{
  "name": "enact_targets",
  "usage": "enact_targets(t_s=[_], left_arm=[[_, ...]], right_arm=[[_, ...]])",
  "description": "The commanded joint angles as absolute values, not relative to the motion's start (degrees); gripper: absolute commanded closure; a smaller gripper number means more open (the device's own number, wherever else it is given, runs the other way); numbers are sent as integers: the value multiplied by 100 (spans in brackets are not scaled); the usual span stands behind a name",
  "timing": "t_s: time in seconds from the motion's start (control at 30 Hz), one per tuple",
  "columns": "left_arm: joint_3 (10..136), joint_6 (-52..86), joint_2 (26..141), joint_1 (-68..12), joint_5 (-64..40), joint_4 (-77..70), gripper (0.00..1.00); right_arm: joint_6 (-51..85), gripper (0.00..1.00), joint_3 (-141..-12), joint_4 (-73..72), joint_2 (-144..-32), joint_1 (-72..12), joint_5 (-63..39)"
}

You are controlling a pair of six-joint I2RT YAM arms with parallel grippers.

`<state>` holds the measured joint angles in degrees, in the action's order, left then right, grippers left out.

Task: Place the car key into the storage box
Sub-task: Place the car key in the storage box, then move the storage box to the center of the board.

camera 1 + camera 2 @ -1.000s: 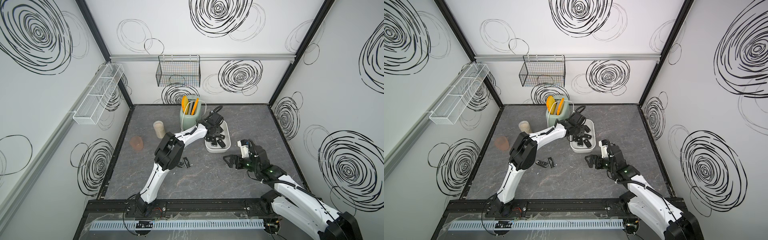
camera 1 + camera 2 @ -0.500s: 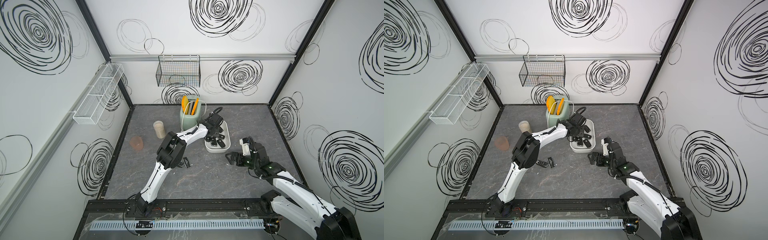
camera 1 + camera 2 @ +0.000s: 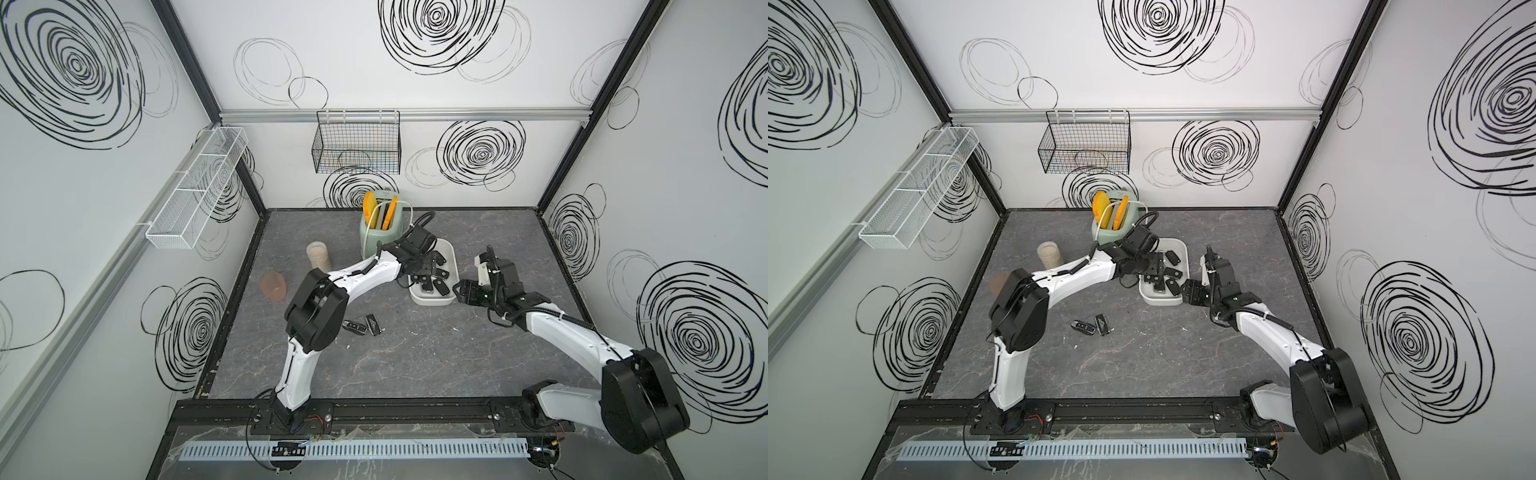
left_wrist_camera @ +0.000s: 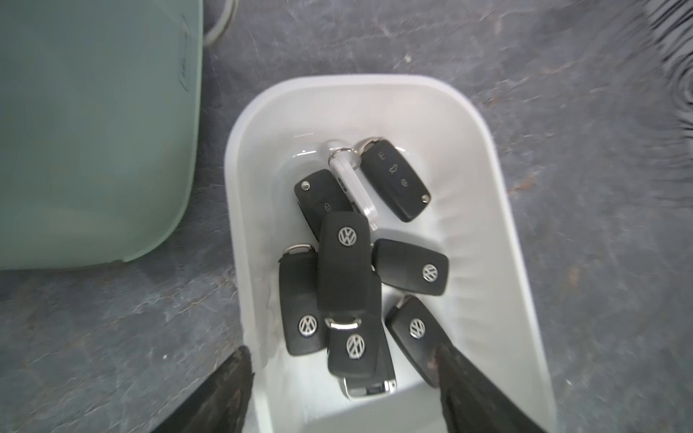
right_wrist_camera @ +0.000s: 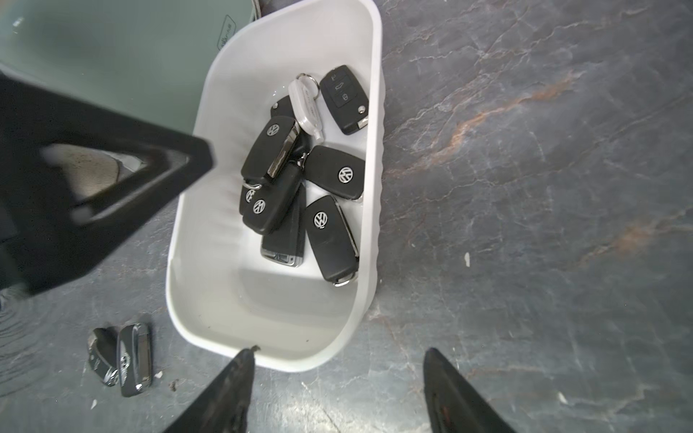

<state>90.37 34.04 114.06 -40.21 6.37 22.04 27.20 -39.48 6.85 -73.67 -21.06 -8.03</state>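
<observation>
Left wrist view: our left gripper (image 4: 341,348) stands open, empty, over the storage box (image 4: 487,225), car key (image 4: 343,262) atop other keys (image 4: 410,271) inside. The right gripper (image 5: 339,350) is open beside it. We should lift straight up.

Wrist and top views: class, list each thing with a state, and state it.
Box: upright, holding piled keys.
Left fingers: open, empty, over box.
Right fingers: open, empty, at box end.
Loose keys: two, lying on table.
Toaster: holding two orange slices.
</observation>
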Motion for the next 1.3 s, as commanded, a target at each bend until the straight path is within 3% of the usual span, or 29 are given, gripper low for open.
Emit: enact_targets(t_s=[0.0,0.13,0.63,0.83,1.27], left_arm=[[8286,3561,10391,-3929,437,1371,13],[7207,3657,9329,-3848,264,867,1],[3838,4294,6006,-3162,47,290,2],[2937,4368,4991,-2624,1,724,2],[1954,4658,3880,-1687,-434,1055,2]], right_arm=[[2519,34,-4298,502,-7748,-2068,-716],[2447,43,-4578,504,-8196,-2067,-680],[2353,90,-5079,718,-9081,-2054,-419],[2376,99,-5100,867,-8992,-2072,-615],[2615,96,-4167,1376,-7645,-2624,-1112]])
